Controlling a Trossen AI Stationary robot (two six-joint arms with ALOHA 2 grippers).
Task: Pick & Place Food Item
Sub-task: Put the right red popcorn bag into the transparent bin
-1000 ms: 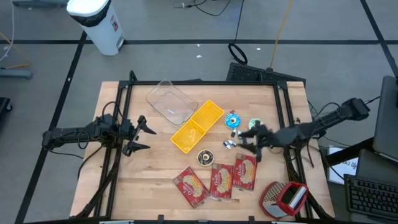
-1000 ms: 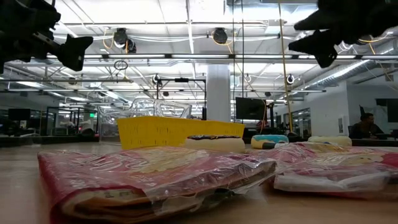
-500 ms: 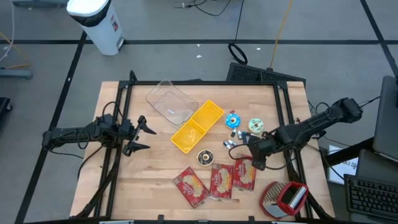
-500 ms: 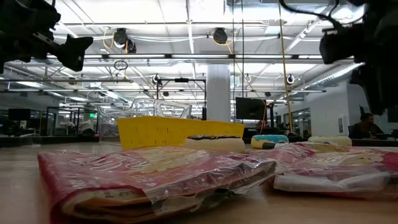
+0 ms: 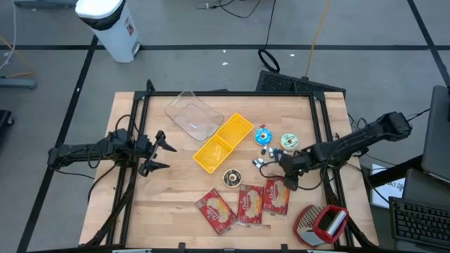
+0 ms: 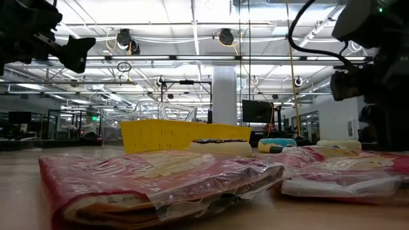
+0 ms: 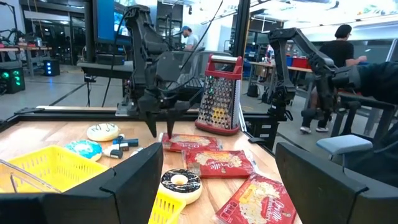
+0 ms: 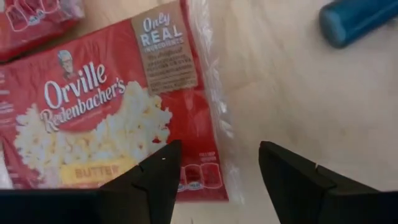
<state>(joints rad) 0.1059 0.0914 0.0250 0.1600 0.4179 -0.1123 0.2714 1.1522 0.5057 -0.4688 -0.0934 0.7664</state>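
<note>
From my remote station, I saw the right gripper poised low over the wooden counter, its jaws parted and empty, straddling the edge of a red popcorn packet. Through the right wrist camera, one finger stood above the packet's clear wrapper and the other above bare wood, and I could not tell whether either touched. That packet lay at the right end of a row of three, beside the middle packet and the left packet, near the counter's front edge.

The left gripper waited at the counter's left side, jaws spread wide, holding nothing.

Farther back sat a yellow basket touching a clear container. A chocolate doughnut rested between the basket and the packets. A red-handled grater lay at the front right corner.
</note>
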